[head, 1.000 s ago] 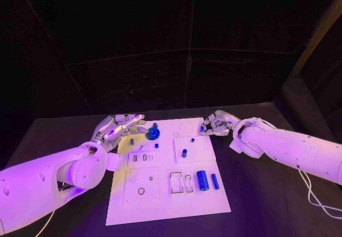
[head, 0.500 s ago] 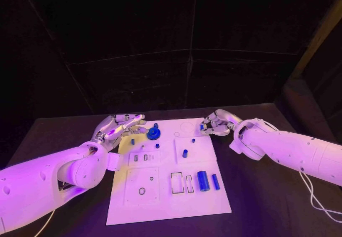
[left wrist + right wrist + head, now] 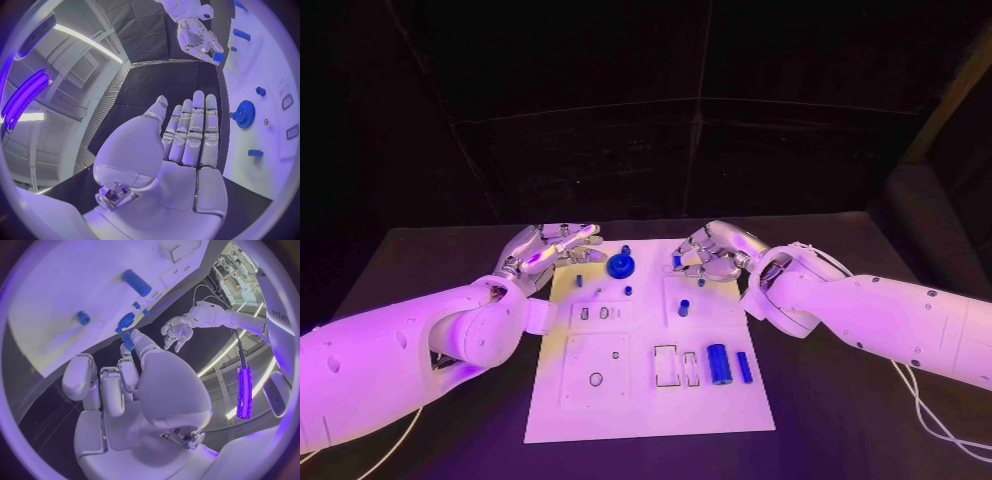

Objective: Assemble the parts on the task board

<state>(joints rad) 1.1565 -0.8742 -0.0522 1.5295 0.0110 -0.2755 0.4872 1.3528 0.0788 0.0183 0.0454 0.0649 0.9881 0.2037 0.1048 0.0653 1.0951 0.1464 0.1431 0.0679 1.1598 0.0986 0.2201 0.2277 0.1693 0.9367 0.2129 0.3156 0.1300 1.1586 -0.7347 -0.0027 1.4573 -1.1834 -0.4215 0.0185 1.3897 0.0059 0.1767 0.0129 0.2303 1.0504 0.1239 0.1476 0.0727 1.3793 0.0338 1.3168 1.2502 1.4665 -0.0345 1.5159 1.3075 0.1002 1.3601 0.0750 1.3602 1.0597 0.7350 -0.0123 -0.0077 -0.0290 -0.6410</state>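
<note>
The white task board (image 3: 646,400) lies in the middle of the black table. A blue gear (image 3: 622,266) (image 3: 244,114) stands near its far edge. My left hand (image 3: 553,248) (image 3: 187,140) hovers at the board's far left corner, fingers straight and close together, holding nothing. My right hand (image 3: 708,255) (image 3: 125,385) is over the board's far right part, to the right of the gear. It pinches a small blue part (image 3: 127,340) (image 3: 217,56) at its fingertips. A blue cylinder (image 3: 717,364) and a thin blue bar (image 3: 744,367) lie on the board's near right.
Small blue pegs (image 3: 684,307) (image 3: 627,291) stand in the board's middle. Rectangular slots (image 3: 664,366) and a round hole (image 3: 596,379) are cut into its near half. Black table (image 3: 848,420) runs on both sides of the board, with a dark backdrop behind.
My right hand has moved left over the board's far edge, closer to the gear, still pinching the small blue part. The left hand has barely moved. The camera has shifted slightly.
</note>
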